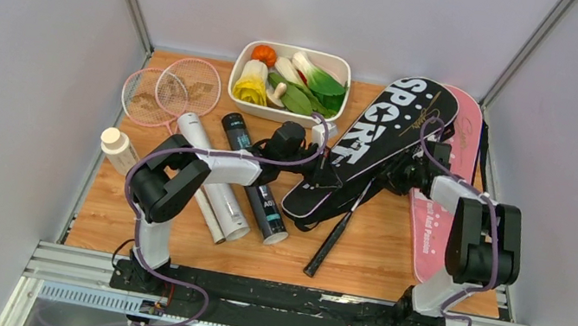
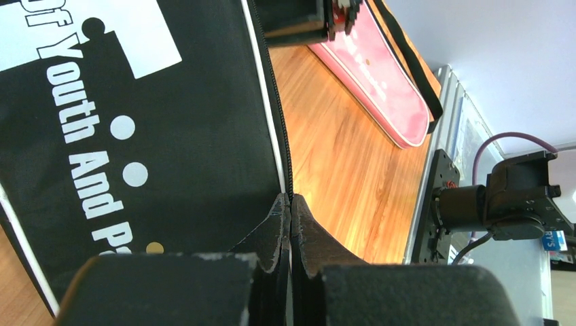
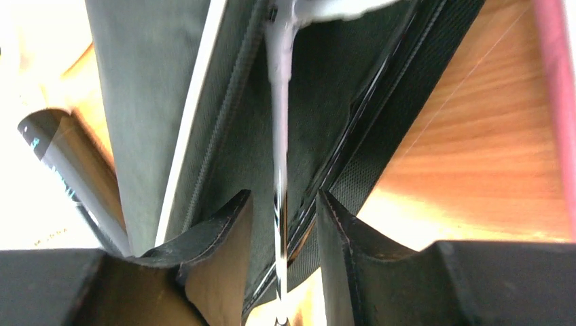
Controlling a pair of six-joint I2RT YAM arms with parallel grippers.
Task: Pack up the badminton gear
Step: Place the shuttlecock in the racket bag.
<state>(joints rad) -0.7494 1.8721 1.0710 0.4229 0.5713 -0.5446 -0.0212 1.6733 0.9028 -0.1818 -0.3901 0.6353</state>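
top view: high on the near side, looking down on black cover (image 1: 386, 135). left, right wrist views: close against that cover; all three share it.

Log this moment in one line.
left gripper: shut, pinching black cover at zipper edge | right gripper: open, astride racquet shaft | racquet handle: protruding from cover

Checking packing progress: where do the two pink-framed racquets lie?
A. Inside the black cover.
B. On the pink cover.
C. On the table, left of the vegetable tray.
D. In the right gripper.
C: the pink-framed racquets lie overlapped on the table at far left, just left of the white tray of toy vegetables.
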